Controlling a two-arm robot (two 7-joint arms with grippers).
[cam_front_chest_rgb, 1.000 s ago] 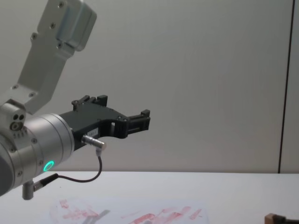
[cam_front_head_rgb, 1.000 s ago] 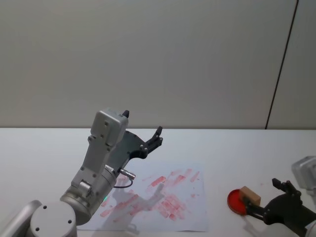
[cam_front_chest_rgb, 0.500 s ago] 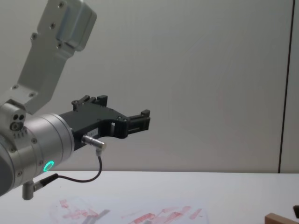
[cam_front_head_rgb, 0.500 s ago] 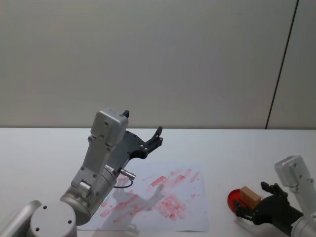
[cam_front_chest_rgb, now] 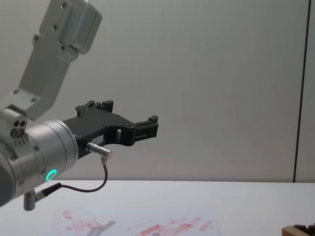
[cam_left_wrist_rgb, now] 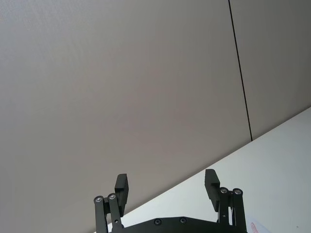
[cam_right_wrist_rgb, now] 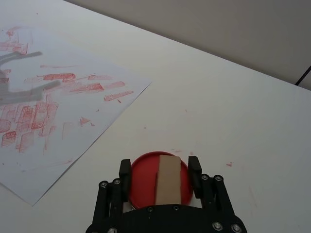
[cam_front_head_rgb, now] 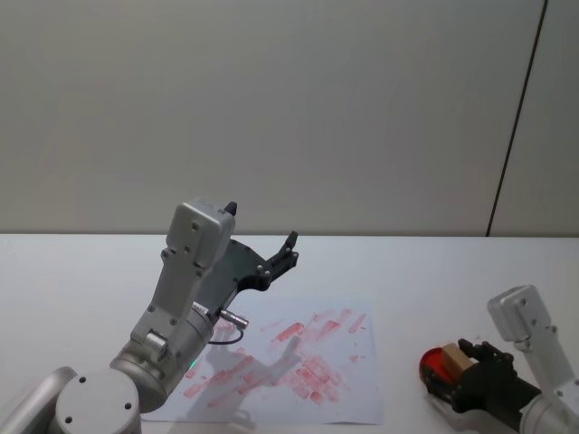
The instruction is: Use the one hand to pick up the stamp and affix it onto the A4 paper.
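- While hovering low at the lower right of the head view, brackets the stamp (cam_right_wrist_rgb: pixel 168 180) with the hand (cam_right_wrist_rgb: pixel 160 166) of the right arm, fingers spread wide, a gap left on either side; nothing gripped yet.
- Finds the stamp lying flat on a round red ink pad (cam_right_wrist_rgb: pixel 143 184), to the right of the A4 paper (cam_right_wrist_rgb: pixel 73 104) and apart from it, on the white surface (cam_right_wrist_rgb: pixel 233 111).
- Judged light and rigid: plain wood, unlikely to crush; inked underside likely to cling faintly to the pad.
- Best taken across the two long side faces near mid-length, block held level, inked face left untouched.
- Shows the left gripper (cam_left_wrist_rgb: pixel 165 187) raised above the paper at centre left of the head view, fingers apart, idle.
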